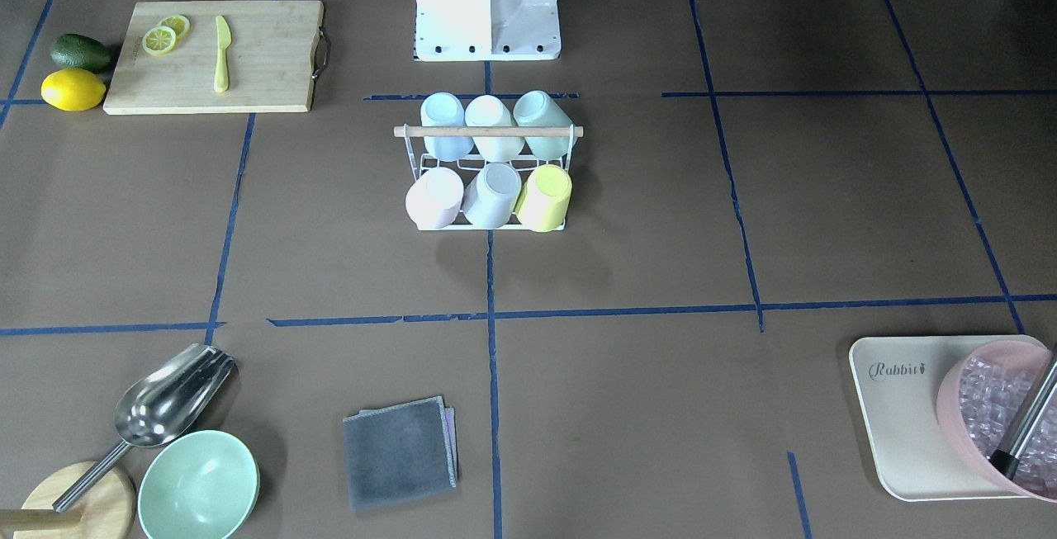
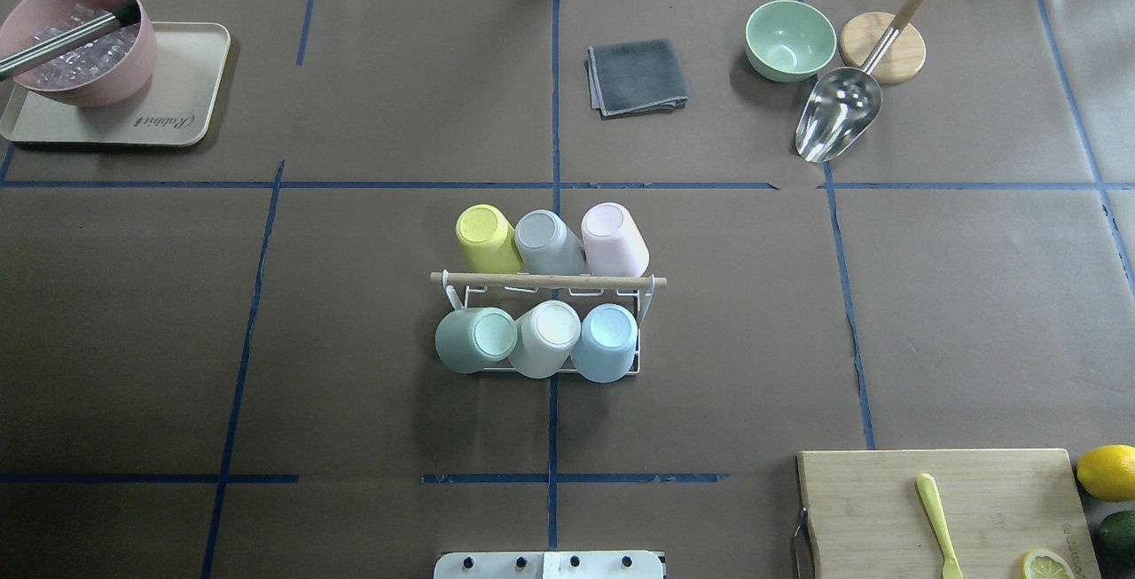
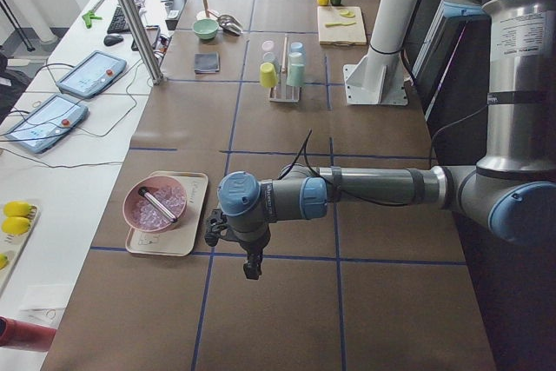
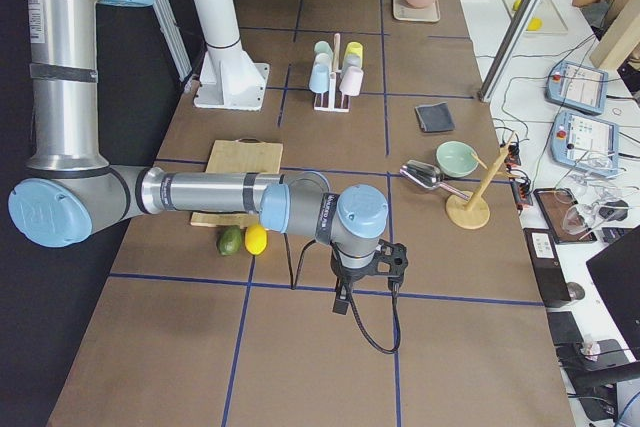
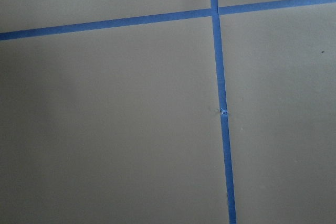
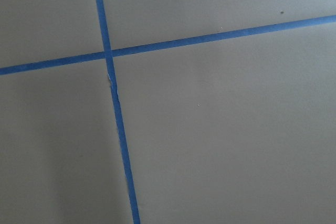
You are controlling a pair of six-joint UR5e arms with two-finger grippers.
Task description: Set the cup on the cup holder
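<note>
The cup holder (image 2: 547, 280), a white wire rack with a wooden rod on top, stands at the table's middle; it also shows in the front view (image 1: 487, 131). Several cups sit upside down on its prongs, among them a yellow cup (image 2: 485, 238), a pink cup (image 2: 614, 238) and a blue cup (image 2: 606, 341). My left gripper (image 3: 252, 268) shows only in the left side view, well above the table near the tray, far from the rack. My right gripper (image 4: 342, 304) shows only in the right side view, near the lemon. Both are open. Both wrist views show only brown paper and blue tape.
A beige tray (image 2: 177, 118) with a pink bowl of ice (image 2: 75, 51) stands at the far left. A grey cloth (image 2: 637, 75), green bowl (image 2: 789, 40), metal scoop (image 2: 838, 113) and wooden stand (image 2: 882, 47) lie at the far side. A cutting board (image 2: 940, 508), lemon (image 2: 1108, 471) and avocado (image 2: 1119, 533) lie near right.
</note>
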